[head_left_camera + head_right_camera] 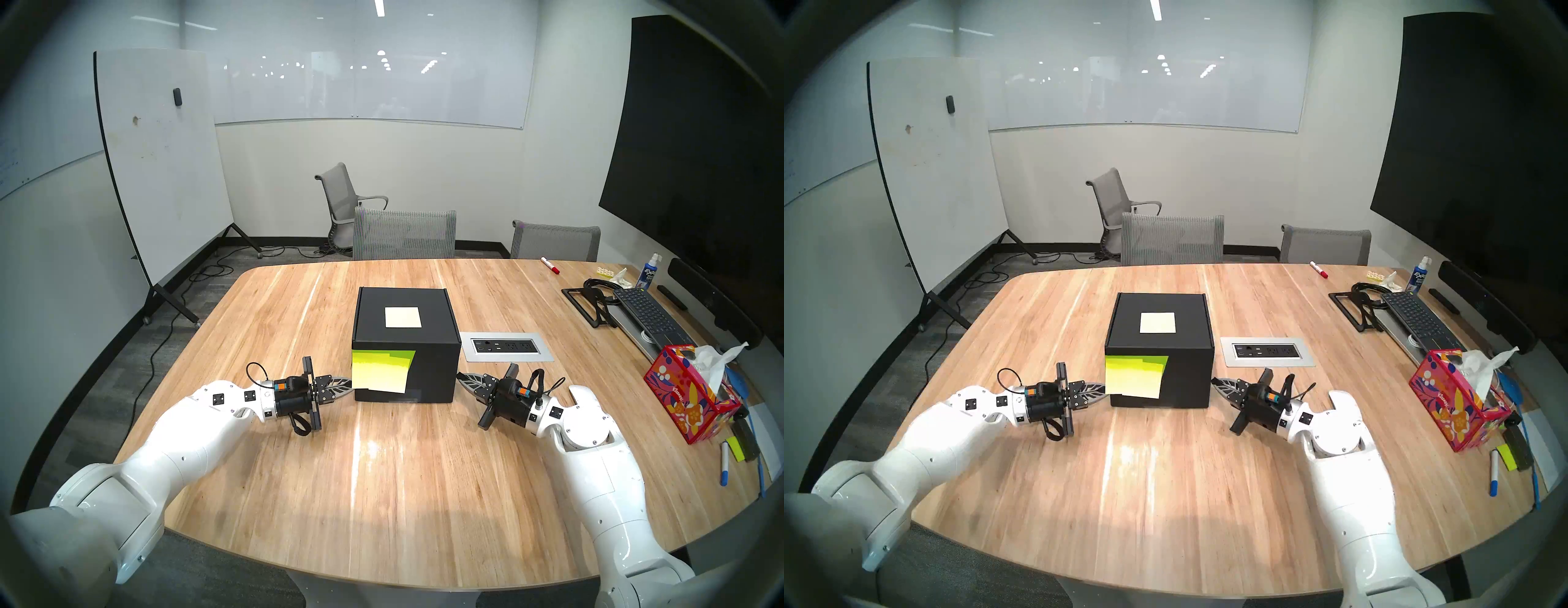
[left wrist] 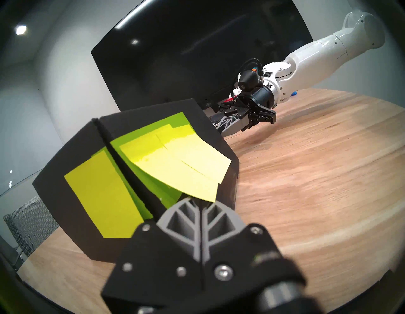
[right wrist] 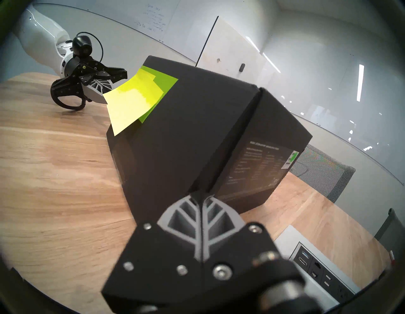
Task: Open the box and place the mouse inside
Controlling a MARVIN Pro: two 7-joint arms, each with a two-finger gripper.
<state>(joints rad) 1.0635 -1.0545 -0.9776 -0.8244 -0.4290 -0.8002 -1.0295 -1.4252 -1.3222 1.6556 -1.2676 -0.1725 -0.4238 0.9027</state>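
— So where do things stand?

— My left gripper (image 1: 348,383) and right gripper (image 1: 460,376) are both clenched on nothing, tips at opposite lower corners of the black box (image 1: 405,348), mid-table, lid down. No mouse in view.

— Your advice?

— I'd lift the front flap from under its edge, steadying the other side so the box doesn't slide.

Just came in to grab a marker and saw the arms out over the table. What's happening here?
The robot has both arms at a black cube-shaped cardboard box on the wooden table, one at each near bottom corner. The left gripper and right gripper are shut, their tips at the box's edges. The flap lid is still closed, a pale square note on top. No mouse is in view.
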